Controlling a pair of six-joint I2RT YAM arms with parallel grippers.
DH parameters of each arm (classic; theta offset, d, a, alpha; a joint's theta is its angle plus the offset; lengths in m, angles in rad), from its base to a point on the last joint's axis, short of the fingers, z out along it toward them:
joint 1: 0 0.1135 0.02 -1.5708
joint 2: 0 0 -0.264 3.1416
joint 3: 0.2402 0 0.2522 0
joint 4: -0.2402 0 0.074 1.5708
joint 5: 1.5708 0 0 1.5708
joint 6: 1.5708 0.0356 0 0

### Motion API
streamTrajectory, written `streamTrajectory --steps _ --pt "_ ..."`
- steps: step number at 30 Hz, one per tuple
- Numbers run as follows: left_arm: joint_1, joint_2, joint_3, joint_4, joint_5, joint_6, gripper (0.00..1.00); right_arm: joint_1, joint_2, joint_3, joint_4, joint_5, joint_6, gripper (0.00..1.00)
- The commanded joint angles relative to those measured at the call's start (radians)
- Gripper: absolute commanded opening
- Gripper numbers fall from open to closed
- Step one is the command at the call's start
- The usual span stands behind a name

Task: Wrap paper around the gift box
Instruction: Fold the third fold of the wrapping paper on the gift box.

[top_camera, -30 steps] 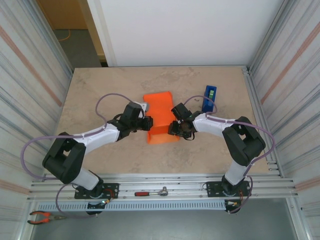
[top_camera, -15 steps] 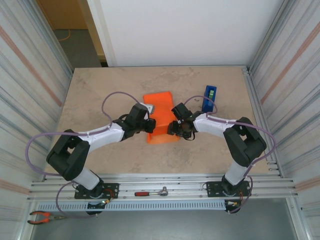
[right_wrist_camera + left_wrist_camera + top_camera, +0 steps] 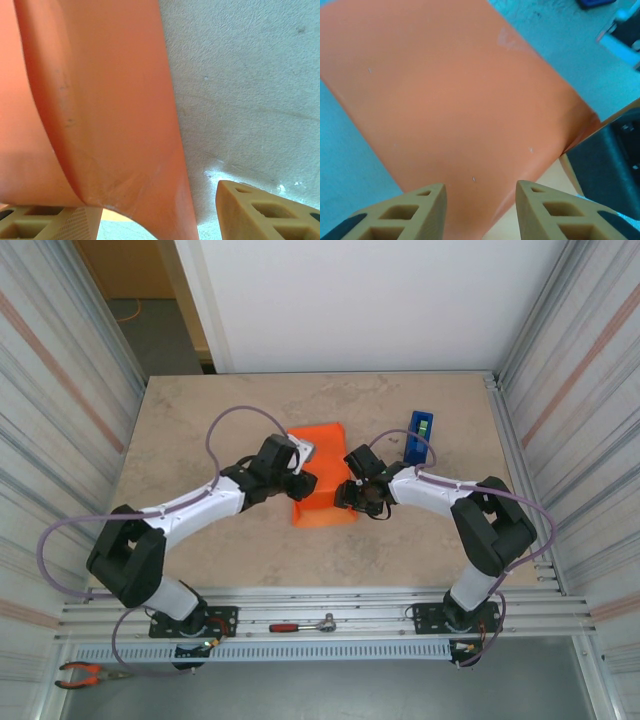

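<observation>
The orange paper [image 3: 318,452] lies mid-table, draped over a low block at its near end. That block is the gift box [image 3: 325,512], whose own surface is hidden under the sheet. My left gripper [image 3: 303,483] sits on the paper's left side. In the left wrist view it [image 3: 480,212] is open, its tan fingers [image 3: 420,210] straddling a smooth slope of paper [image 3: 450,100]. My right gripper [image 3: 349,494] is at the paper's right edge. In the right wrist view it [image 3: 157,207] is open, with a curled fold of paper [image 3: 110,125] hanging between its fingers [image 3: 260,210].
A blue tape dispenser [image 3: 420,435] stands on the stone tabletop [image 3: 200,420] right of the paper, just beyond the right arm. A ratchet [image 3: 305,624] and pliers [image 3: 85,673] lie on the near rails. Corrugated walls [image 3: 60,420] close both sides.
The left gripper has risen slightly and turned, staying over the paper's left side. The right gripper has hardly moved.
</observation>
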Motion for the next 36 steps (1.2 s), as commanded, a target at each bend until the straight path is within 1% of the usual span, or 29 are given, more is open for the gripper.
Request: streamTrajectory --steps 1,4,7,13,20,24,29,36 --pt "0.008 -0.025 0.019 -0.081 -0.008 0.086 0.42 0.000 -0.026 -0.007 -0.029 -0.006 0.002 0.60" --pt "0.003 -0.034 -0.017 -0.066 -0.052 0.048 0.42 0.000 -0.024 -0.009 -0.028 -0.006 0.002 0.60" --pt "-0.005 -0.056 -0.090 0.000 -0.095 -0.014 0.42 0.001 -0.027 -0.011 -0.028 -0.008 0.001 0.60" --pt "-0.004 -0.069 -0.208 0.141 -0.082 -0.120 0.43 0.000 -0.029 -0.016 -0.030 -0.007 0.001 0.60" --pt "-0.005 -0.036 -0.240 0.210 -0.097 -0.168 0.42 0.001 -0.032 -0.023 -0.027 -0.006 0.001 0.60" --pt "-0.006 -0.015 -0.244 0.243 -0.105 -0.197 0.38 0.001 -0.034 -0.024 -0.025 -0.005 0.003 0.60" --pt "-0.024 0.016 -0.252 0.268 -0.140 -0.223 0.33 0.001 -0.037 -0.024 -0.026 -0.006 0.001 0.60" --pt "-0.072 0.064 -0.263 0.269 -0.224 -0.240 0.25 0.001 -0.055 -0.020 -0.029 -0.012 0.000 0.61"
